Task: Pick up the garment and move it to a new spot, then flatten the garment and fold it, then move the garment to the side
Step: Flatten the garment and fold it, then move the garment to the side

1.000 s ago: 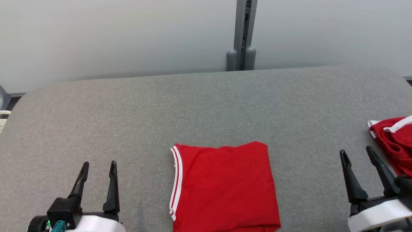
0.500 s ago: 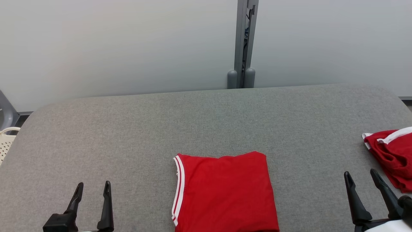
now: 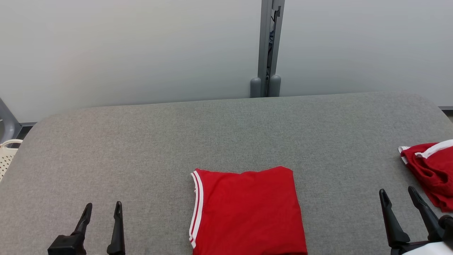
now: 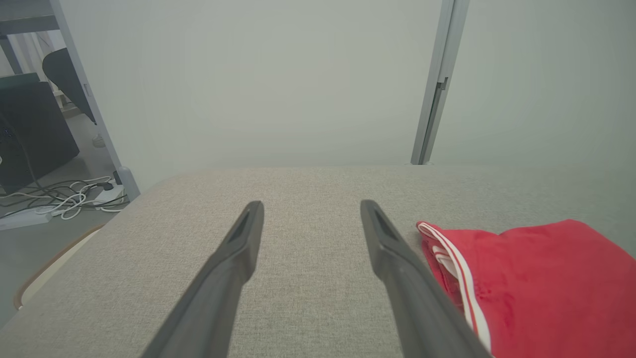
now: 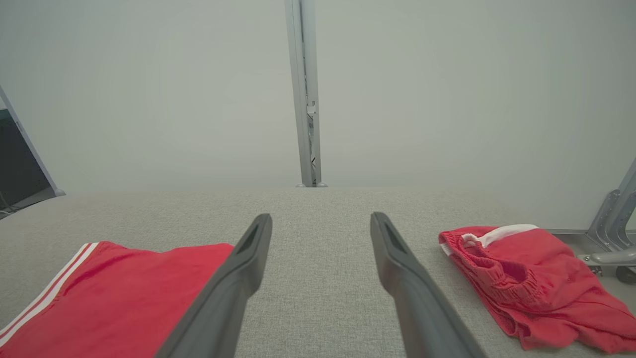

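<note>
left gripper (image 3: 103, 205): fingers spread, empty | right gripper (image 3: 397, 190): fingers spread, empty | folded red garment (image 3: 247, 209): flat on grey table (image 3: 226, 131), between both finger pairs, touching neither | crumpled red cloth (image 3: 428, 170): just outside right fingers

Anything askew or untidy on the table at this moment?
The folded red garment lies flat and square. Only the second red garment stands out: crumpled in a heap near the right edge of the table.
</note>
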